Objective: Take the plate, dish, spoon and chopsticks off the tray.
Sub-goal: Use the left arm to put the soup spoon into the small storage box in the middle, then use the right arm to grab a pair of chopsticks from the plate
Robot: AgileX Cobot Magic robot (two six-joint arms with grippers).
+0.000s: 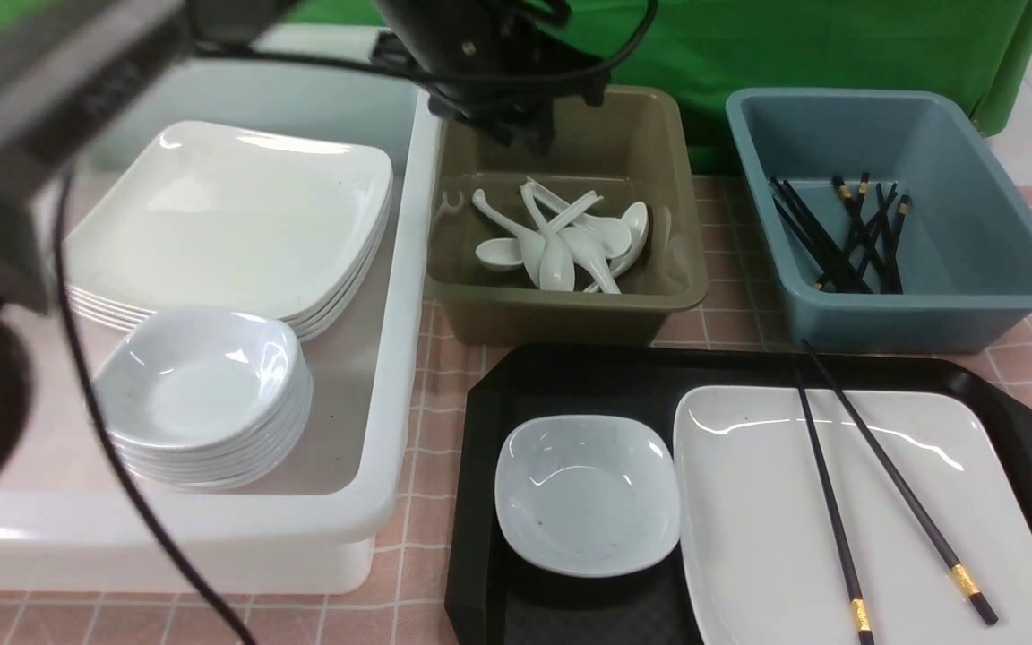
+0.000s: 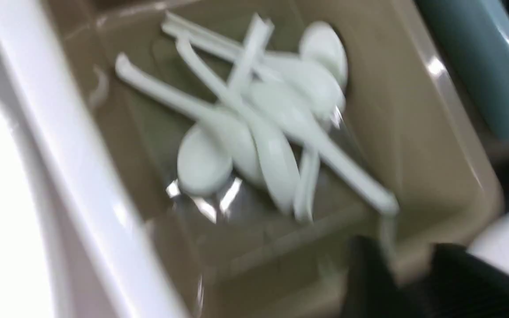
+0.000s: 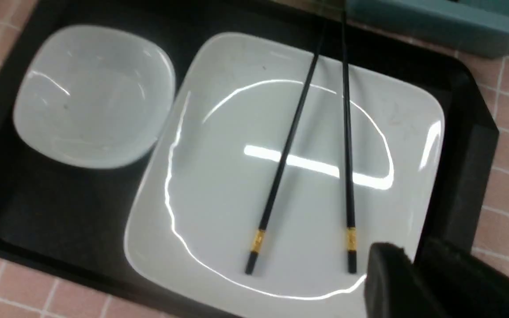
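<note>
The black tray (image 1: 588, 376) lies at the front right. On it sit the small dish (image 1: 586, 493) and, to its right, the large plate (image 1: 749, 520). The two black chopsticks (image 1: 897, 479) lie across the plate. No spoon is on the tray; several white spoons (image 1: 561, 242) lie in the olive tub (image 1: 570, 313). My left gripper (image 1: 516, 125) hangs over that tub, open and empty (image 2: 411, 251). My right gripper (image 3: 413, 251) hovers above the plate's (image 3: 219, 176) near right corner, beside the chopsticks' (image 3: 281, 168) gold-banded ends, jaws part open and empty. The dish (image 3: 93, 95) is also in that view.
A blue tub (image 1: 928, 318) at the back right holds several black chopsticks (image 1: 847, 242). A big white bin (image 1: 391, 358) on the left holds stacked plates (image 1: 229, 215) and stacked dishes (image 1: 202, 385). A green cloth hangs behind. The table has pink tiles.
</note>
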